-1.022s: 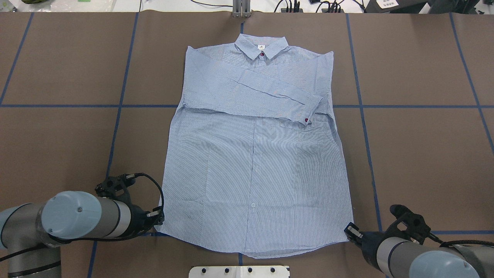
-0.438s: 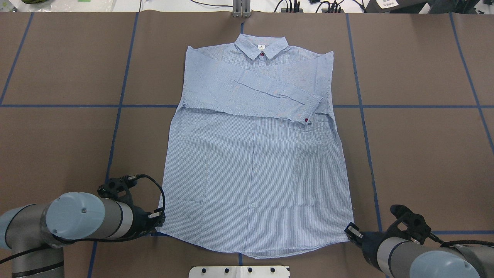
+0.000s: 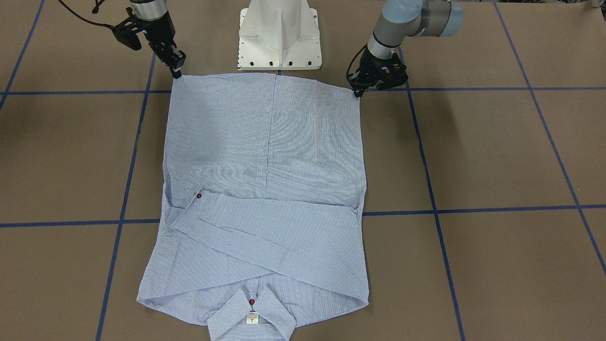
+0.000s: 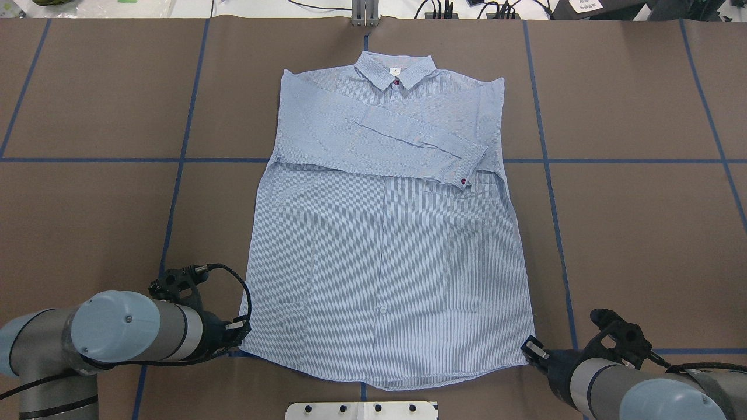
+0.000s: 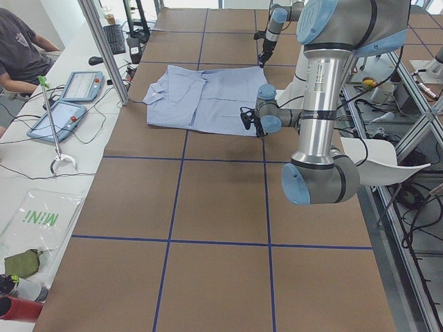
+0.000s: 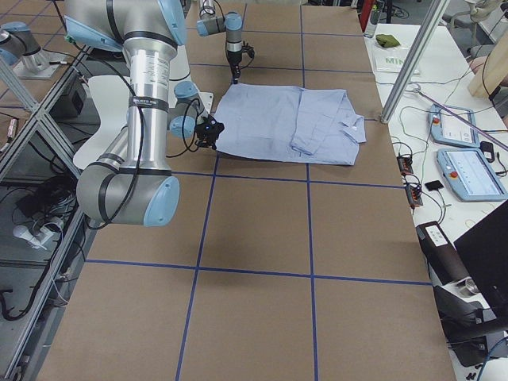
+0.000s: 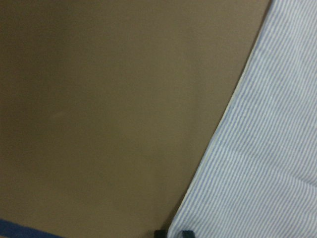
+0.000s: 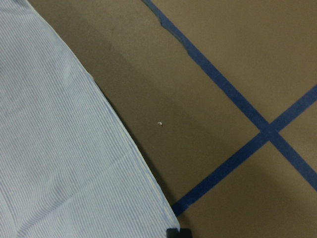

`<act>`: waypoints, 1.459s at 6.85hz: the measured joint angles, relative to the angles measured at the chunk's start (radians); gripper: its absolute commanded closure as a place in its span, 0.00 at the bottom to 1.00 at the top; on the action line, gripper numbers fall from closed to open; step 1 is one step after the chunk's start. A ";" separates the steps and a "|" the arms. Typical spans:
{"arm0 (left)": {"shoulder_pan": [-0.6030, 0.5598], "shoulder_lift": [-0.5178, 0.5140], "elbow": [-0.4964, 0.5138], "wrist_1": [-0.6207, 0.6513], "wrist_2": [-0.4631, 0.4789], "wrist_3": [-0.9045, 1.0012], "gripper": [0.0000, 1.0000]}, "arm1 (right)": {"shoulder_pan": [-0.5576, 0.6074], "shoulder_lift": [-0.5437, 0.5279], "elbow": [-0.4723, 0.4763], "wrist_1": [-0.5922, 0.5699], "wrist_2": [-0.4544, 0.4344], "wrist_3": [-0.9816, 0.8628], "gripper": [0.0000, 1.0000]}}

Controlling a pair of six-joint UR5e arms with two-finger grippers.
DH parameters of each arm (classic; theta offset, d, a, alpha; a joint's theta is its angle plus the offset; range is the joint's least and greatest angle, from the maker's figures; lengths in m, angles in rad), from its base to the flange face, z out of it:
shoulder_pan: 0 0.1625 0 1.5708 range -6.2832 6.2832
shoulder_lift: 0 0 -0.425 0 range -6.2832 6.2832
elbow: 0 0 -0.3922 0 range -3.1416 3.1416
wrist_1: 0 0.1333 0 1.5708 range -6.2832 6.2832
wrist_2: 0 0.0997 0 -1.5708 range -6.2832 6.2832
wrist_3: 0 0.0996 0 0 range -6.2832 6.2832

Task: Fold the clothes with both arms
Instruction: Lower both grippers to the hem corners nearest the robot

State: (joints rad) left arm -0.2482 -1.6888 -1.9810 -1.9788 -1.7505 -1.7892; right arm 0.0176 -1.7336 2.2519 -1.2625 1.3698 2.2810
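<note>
Blue striped shirt point(image 4: 385, 245) lies flat on the counter point(image 4: 642, 233), sleeves point(image 4: 408, 137) folded over chest | left pincer point(image 4: 238, 335) and right pincer point(image 4: 530, 349) at hem corners; left open or closed, cannot tell; right closed | risk: one corner may slip, skewing fold.

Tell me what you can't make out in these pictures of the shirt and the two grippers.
Left gripper: whether it pinches the shirt corner; overhead its wrist covers the fingertips, and the left wrist view's bottom edge cuts them off.
Neck label: print too small in every view.
</note>
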 measured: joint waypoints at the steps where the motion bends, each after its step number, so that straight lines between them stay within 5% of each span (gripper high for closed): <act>1: -0.005 0.003 -0.014 0.000 0.003 0.000 1.00 | 0.001 0.001 0.001 0.000 0.000 0.000 1.00; 7: 0.063 0.100 -0.273 0.035 0.045 -0.197 1.00 | 0.007 -0.037 0.053 0.001 0.006 -0.002 1.00; 10: 0.075 0.083 -0.305 0.050 0.069 -0.243 1.00 | 0.041 -0.045 0.094 0.002 0.011 -0.001 1.00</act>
State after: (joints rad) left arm -0.1730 -1.6058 -2.2863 -1.9284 -1.6814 -2.0320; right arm 0.0588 -1.7784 2.3455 -1.2606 1.3809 2.2802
